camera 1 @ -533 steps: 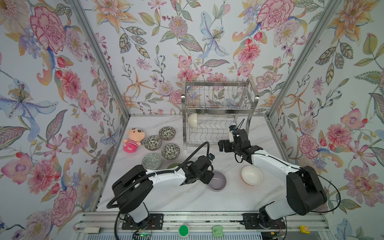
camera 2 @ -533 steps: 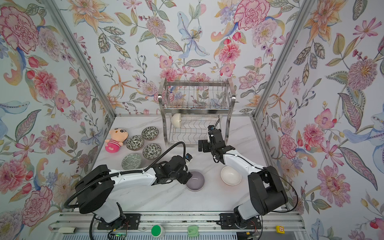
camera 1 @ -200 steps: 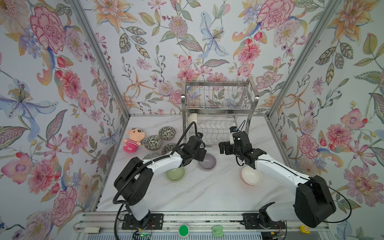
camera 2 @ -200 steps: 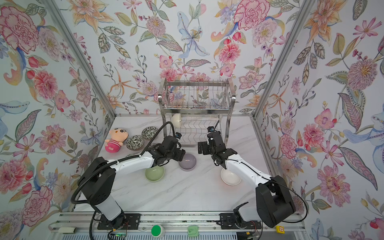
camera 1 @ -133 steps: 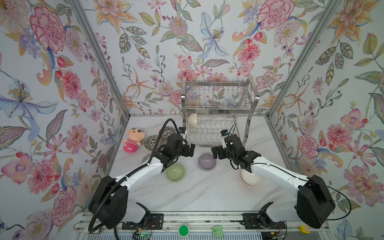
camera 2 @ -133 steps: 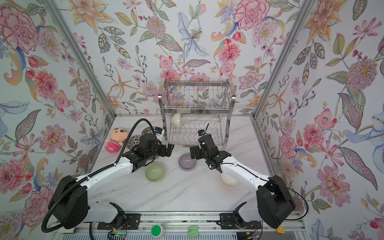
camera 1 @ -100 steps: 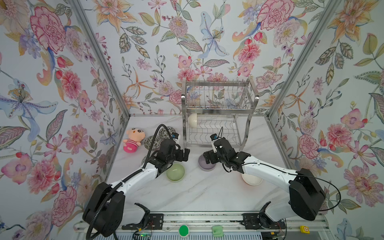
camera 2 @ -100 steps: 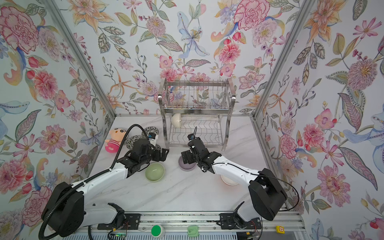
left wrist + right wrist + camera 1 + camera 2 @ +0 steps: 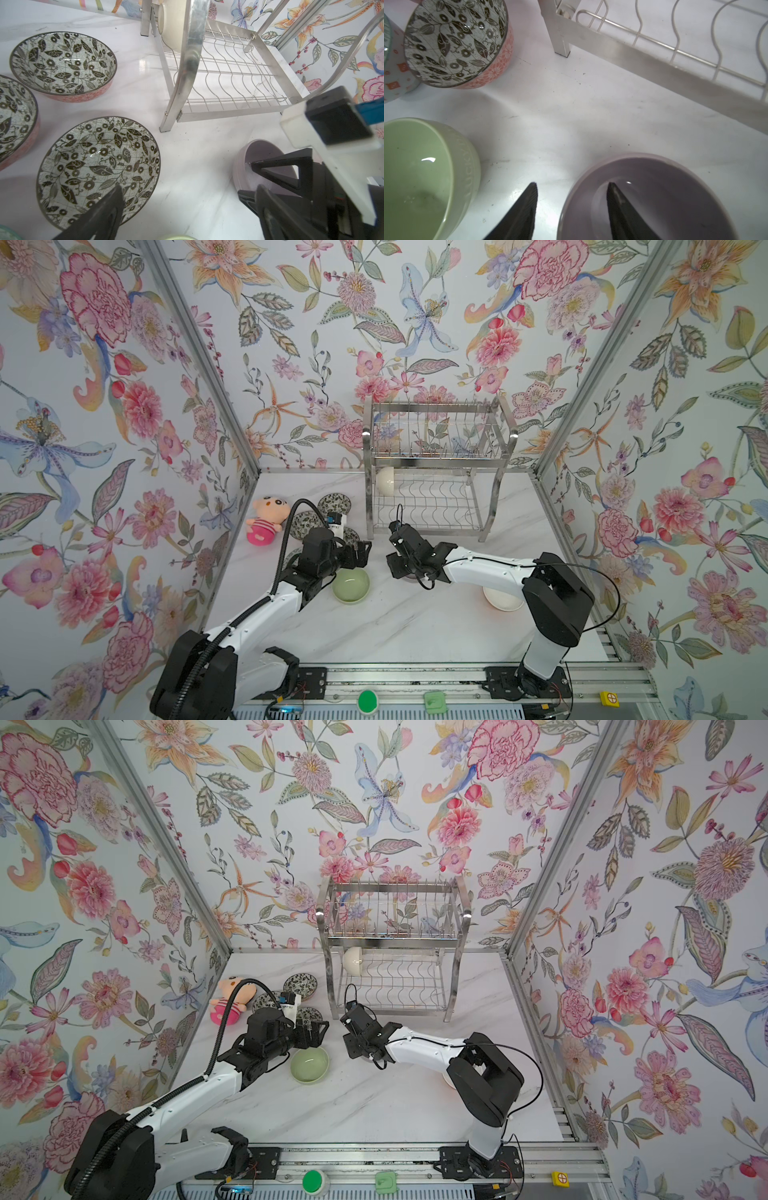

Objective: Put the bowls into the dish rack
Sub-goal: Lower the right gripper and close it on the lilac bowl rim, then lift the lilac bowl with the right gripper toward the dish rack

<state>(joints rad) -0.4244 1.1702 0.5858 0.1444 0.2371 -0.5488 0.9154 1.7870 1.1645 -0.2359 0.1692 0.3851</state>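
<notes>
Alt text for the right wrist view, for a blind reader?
The right end effector straddles the rim of the lilac bowl, jaws apart, one finger inside, one outside. A pale green bowl, a leaf-patterned bowl and the dish rack stand nearby on the white table.

Pink plush doll point(image 9: 266, 519), marble tabletop point(image 9: 395, 626), floral walls point(image 9: 415, 323)

We record these colours:
- The dish rack point(image 9: 436, 467) is shiny silver steel, and the cream bowl point(image 9: 385, 482) stands in it
- The surface point(image 9: 395, 630) is white marble with grey veins
- On it we find a pale green bowl point(image 9: 351, 585), a lilac bowl point(image 9: 664, 187) and a white bowl point(image 9: 500, 602) with orange at its lower edge
- The patterned bowls point(image 9: 97, 164) show dark leaves and flowers on pale grey inside, and a pink floral print outside
- The plush doll point(image 9: 266, 520) is pink and peach
- The fingers point(image 9: 519, 214) are black
</notes>
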